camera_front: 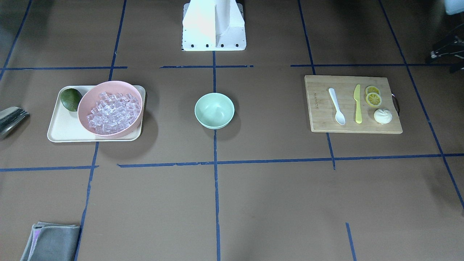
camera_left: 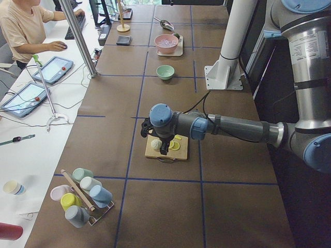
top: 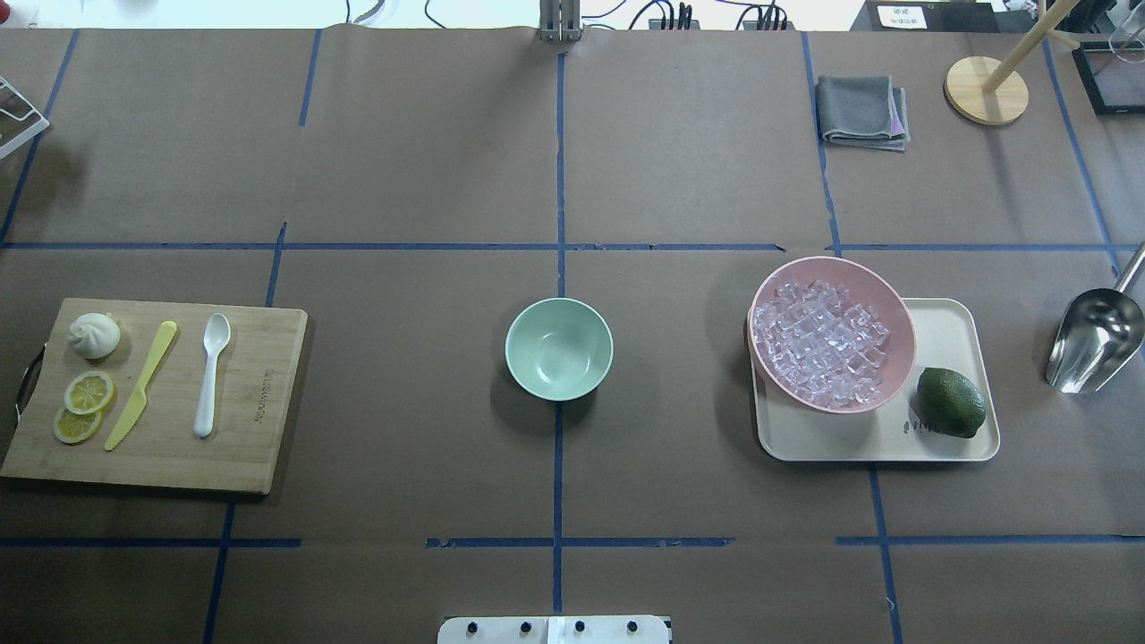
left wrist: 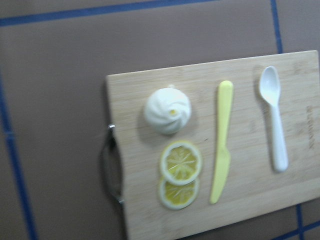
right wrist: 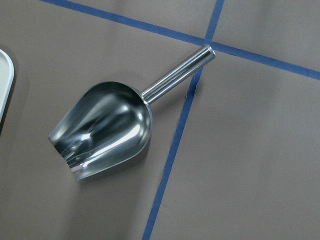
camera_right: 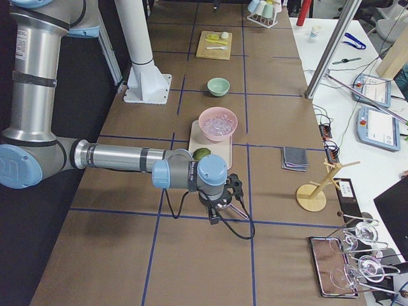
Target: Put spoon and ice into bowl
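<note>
You see the slim white spoon [top: 211, 374] on the cutting board [top: 259, 447], well apart from the mint bowl [top: 559, 349]. Clear ice [top: 818, 344] fills the pink bowl [top: 902, 313]. Jaw state of left gripper [camera_left: 164, 148] and right gripper [camera_right: 222, 208]: both open.

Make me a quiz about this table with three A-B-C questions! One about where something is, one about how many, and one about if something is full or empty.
1. Where is the spoon? A on the cutting board; B in the mint-green bowl; C on a blue plate.
2. How many lemon slices are there? A one; B two; C five.
3. The mint-green bowl is: A full of water; B upside down; C empty.
Answers: 1 A, it lies on the cutting board beside the yellow knife; 2 B, two overlapping slices show; 3 C, its bare inside shows.
</note>
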Controlling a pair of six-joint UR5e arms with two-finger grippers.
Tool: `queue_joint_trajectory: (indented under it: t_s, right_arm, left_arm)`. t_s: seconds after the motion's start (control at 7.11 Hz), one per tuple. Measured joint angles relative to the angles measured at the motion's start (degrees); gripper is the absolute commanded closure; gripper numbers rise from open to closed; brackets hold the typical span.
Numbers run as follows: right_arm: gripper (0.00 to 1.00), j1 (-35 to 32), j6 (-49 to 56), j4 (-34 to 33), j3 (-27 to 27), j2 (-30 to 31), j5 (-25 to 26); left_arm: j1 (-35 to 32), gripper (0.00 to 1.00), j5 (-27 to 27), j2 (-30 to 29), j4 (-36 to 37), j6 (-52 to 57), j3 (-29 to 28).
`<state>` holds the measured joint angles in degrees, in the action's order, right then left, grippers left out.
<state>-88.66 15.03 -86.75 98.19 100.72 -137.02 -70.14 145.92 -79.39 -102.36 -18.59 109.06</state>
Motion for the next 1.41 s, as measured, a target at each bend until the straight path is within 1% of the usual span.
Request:
queue_joint_trajectory:
  t_s: [0.14,0.28,0.56,0.7,0.98,1.12,1.27,1.41]
  right_arm:
    - [0.01,0.03,0.00,0.00,0.00,0.00,0.00]
    - [0.01,0.05,0.00,0.02,0.03,0.00,0.00]
    - [0.01,0.06,0.00,0.06,0.03,0.00,0.05]
    - [0.01,0.06,0.00,0.03,0.02,0.00,0.06]
    - [0.01,0.07,0.00,0.00,0.02,0.01,0.02]
    - [0.01,0.10,0.00,0.02,-0.03,0.01,0.06]
    - [0.01,0.12,0.00,0.04,-0.07,0.01,0.09]
    - [0.01,0.13,0.00,0.04,-0.07,0.01,0.14]
  left_arm:
    - [5.43,0.00,-3.33,-2.45,-3.01,-8.38,-0.20]
    - [10.87,0.00,-7.84,-5.15,-4.36,-14.46,-0.44]
    - [18.62,0.00,-14.54,-11.01,-5.03,-23.01,-2.74]
    - [20.98,0.00,-16.29,-13.59,-5.15,-26.09,-4.78]
    - [24.56,0.00,-20.24,-15.76,-5.21,-29.84,-6.71]
    - [26.43,0.07,-22.42,-16.06,-5.18,-31.54,-7.06]
    - [27.72,0.21,-23.64,-16.15,-5.11,-33.08,-7.20]
    - [28.31,0.52,-24.08,-16.13,-5.02,-33.94,-7.24]
